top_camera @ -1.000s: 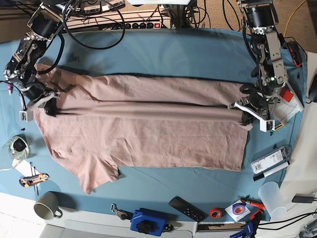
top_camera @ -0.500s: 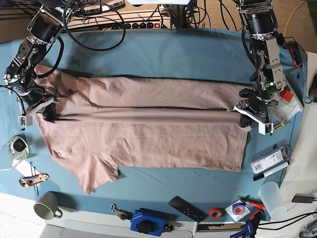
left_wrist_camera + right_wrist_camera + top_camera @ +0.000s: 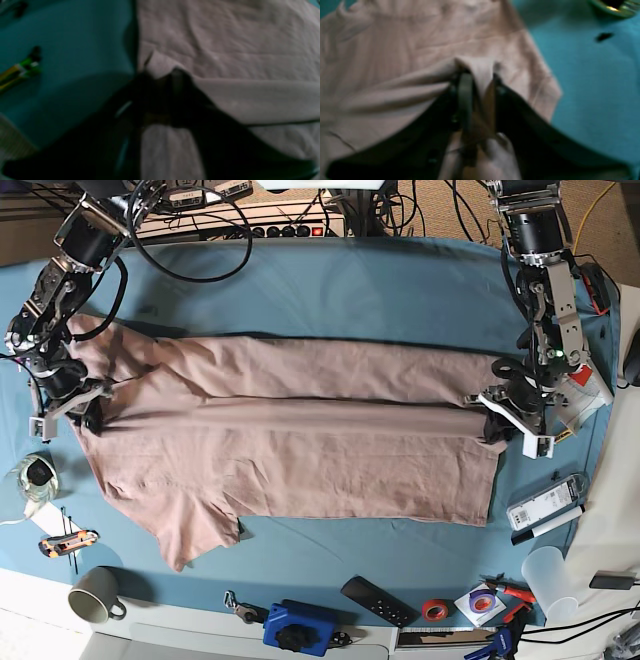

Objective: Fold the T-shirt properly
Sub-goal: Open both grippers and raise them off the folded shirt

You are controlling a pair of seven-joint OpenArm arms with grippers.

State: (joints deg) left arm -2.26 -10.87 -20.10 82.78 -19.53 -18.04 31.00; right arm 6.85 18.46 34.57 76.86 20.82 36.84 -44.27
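One lengthwise fold is appearing done: the T-shirt (image 3: 300, 440) is lying flat across the middle of the teal tablecloth (image 3: 330, 290), collar end pointing to 9 o'clock and hem to 3 o'clock in the base view, with its 12 o'clock side turned over so that a long ridge is running from 9 to 3 through the body. One sleeve is sticking out loose toward 7 o'clock, and the 6 o'clock side is lying unfolded; judged from this, the second lengthwise fold, the sleeve tuck and the crosswise folds are all remaining. The right gripper (image 3: 75, 405) is raised at the 9 o'clock end of the ridge with a hump of cloth standing between its jaws; whether it is pinching or letting go cannot be told. The left gripper (image 3: 505, 420) is raised at the 3 o'clock end over the hem corner; its wrist view is too dark and blurred to be showing whether its jaws are apart or together. Three containers are standing off the cloth: a glass jar at 8 o'clock, a grey mug (image 3: 95, 593) at 7 o'clock and a translucent cup (image 3: 550, 575) at 4 o'clock, the mug and the cup showing no contents.
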